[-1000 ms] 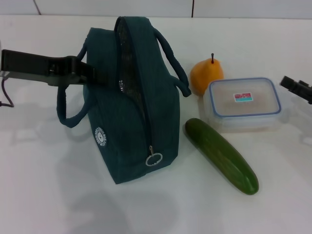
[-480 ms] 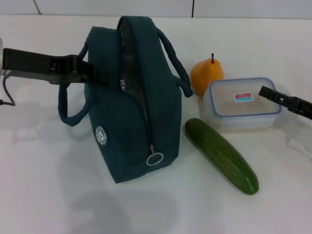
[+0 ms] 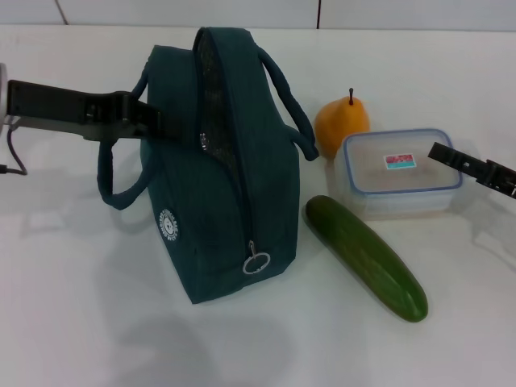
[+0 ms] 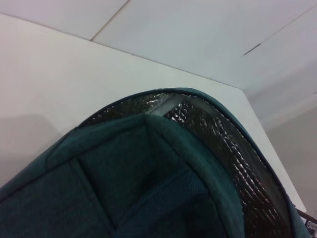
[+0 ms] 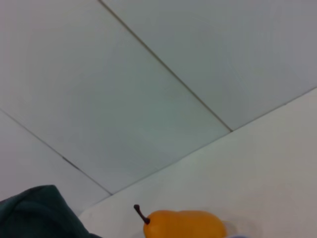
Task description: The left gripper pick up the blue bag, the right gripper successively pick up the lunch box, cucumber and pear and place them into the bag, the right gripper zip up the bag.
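The blue bag (image 3: 218, 169) stands upright on the white table (image 3: 81, 306), its top zipper open and its silver lining (image 4: 223, 144) showing. My left gripper (image 3: 149, 122) reaches in from the left and is shut on the bag's upper side, by the near loop handle (image 3: 109, 181). The bag's fabric (image 4: 124, 198) fills the lower part of the left wrist view. The lunch box (image 3: 401, 172) lies right of the bag, the pear (image 3: 340, 122) (image 5: 183, 224) behind it and the cucumber (image 3: 367, 256) in front. My right gripper (image 3: 442, 153) hovers over the lunch box's right edge.
The zipper's ring pull (image 3: 256, 263) hangs at the bag's near end. A corner of the bag (image 5: 34, 213) shows in the right wrist view beside the pear. A white tiled wall (image 5: 148, 99) rises behind the table.
My right gripper has come in from the right edge and now reaches over the lunch box's right rim. My left gripper has stayed put against the bag.
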Controlling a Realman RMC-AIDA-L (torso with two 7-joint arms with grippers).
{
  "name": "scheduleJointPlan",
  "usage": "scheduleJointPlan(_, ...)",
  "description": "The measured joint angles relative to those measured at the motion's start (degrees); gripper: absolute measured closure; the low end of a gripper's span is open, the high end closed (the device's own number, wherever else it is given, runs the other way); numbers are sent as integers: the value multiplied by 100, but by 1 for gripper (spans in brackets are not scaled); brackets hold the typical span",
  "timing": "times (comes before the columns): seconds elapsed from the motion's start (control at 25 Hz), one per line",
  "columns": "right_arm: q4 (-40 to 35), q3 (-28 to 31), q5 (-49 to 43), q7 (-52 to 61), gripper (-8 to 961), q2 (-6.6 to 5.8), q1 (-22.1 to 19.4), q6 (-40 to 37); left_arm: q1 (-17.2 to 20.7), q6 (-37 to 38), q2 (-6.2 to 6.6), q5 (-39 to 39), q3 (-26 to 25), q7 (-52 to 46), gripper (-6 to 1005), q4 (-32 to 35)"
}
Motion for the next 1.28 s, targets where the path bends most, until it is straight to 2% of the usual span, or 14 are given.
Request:
scheduleJointPlan(0.2,10,20,13,53,305,-8,-8,-23,0,-10,0,24,0,0,968,-1)
scheduleJointPlan(0.4,-14,23,27,156,519,-4,-12,-238,0,-13,8,26,0,0,967,0)
scheduleJointPlan(0.64,-23,24,35,159,663,-9,-10,-349,0,-13,11,24,0,0,967,0)
scheduleJointPlan(0.84,-27,28,69,139,693,-6,-33,-439,2,-8,14,20,0,0,967,0)
scheduleJointPlan(1.28,-33,32,759,154,727,-18,-320,-802,36,-3,14,13,0,0,967,0)
